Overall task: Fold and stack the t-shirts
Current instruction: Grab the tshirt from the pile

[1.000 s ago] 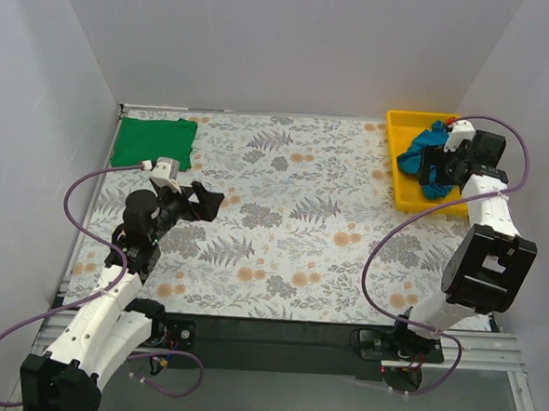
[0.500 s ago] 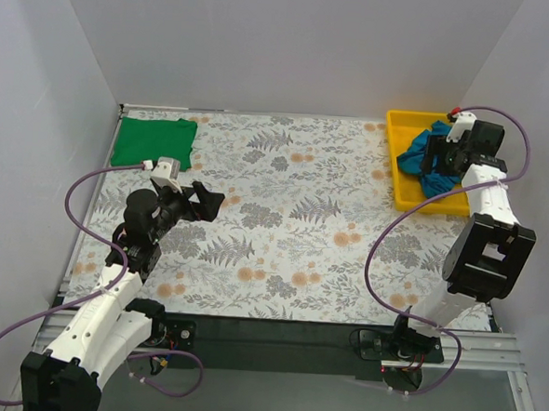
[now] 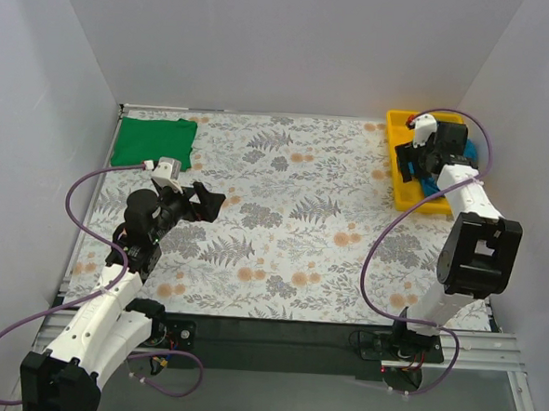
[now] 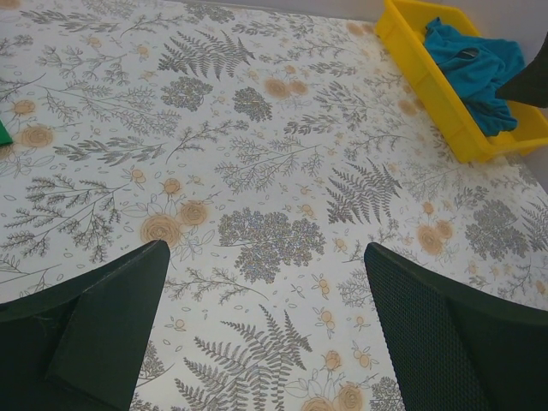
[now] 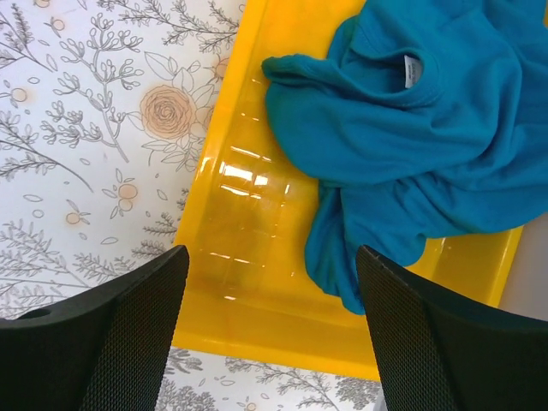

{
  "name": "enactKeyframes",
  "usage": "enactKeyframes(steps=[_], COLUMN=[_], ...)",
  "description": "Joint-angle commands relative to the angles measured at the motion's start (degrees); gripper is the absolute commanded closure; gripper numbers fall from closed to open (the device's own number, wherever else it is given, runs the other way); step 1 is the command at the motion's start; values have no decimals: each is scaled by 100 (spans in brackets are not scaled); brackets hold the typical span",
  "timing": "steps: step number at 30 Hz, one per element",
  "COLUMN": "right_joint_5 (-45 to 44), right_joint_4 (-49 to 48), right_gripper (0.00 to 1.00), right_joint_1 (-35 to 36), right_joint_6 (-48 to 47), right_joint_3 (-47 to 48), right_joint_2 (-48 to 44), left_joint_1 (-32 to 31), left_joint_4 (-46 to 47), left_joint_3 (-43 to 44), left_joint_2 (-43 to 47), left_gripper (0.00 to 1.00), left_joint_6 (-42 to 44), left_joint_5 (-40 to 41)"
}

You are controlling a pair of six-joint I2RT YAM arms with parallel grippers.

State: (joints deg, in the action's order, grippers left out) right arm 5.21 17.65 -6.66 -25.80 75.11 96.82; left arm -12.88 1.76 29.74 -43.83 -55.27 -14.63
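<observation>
The green t-shirt (image 3: 153, 141) lies folded at the table's far left corner. The teal-blue t-shirt (image 5: 419, 128) lies crumpled in the yellow tray (image 5: 248, 223); it also shows in the left wrist view (image 4: 475, 68) and, mostly hidden by the arm, in the top view (image 3: 431, 184). My right gripper (image 3: 417, 163) hangs open and empty above the tray's left part, beside the teal shirt; in its wrist view (image 5: 270, 338) the jaws stand wide apart. My left gripper (image 3: 208, 201) is open and empty above the table's left side, its wrist view (image 4: 265, 334) showing mostly tablecloth.
The yellow tray (image 3: 399, 176) stands at the far right corner, close to the right wall. A floral cloth (image 3: 292, 225) covers the table. White walls close in the left, back and right sides.
My right gripper has moved left across the tray, from over the teal shirt to over the tray's left part. The left arm has not moved.
</observation>
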Motion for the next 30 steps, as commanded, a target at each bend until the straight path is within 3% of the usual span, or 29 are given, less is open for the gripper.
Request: enactKeyframes(steps=[1,11,20,22,26,30], right_joint_5=[-836,-2445,-2534,-2508,-2228,-1990], right_joint_4=[-551,-1712,-2073,-2064,-2072,-2151], right_gripper=[14,19,22,31,73,92], right_joint_1=[129,173,173,173,182,173], right_joint_6=[-312,84,119,119,40,14], right_joint_3=[55,206,794,979,979,602], right_joint_2=[161,865,1770,1972,2052,1622], left_joint_1=[-30,-21,-30,-30,-21,-21], left_joint_4=[70,70,53,53,26,26], left_joint_3=[6,23,41,41,67,67], left_joint_2=[-20,-117,-266,-301,-363,-380], left_gripper=[2,2,2,2,2,2], left_joint_6=[95,121,148,148,174,165], left_joint_5=[-40,-48,-48,-40,-40,-48])
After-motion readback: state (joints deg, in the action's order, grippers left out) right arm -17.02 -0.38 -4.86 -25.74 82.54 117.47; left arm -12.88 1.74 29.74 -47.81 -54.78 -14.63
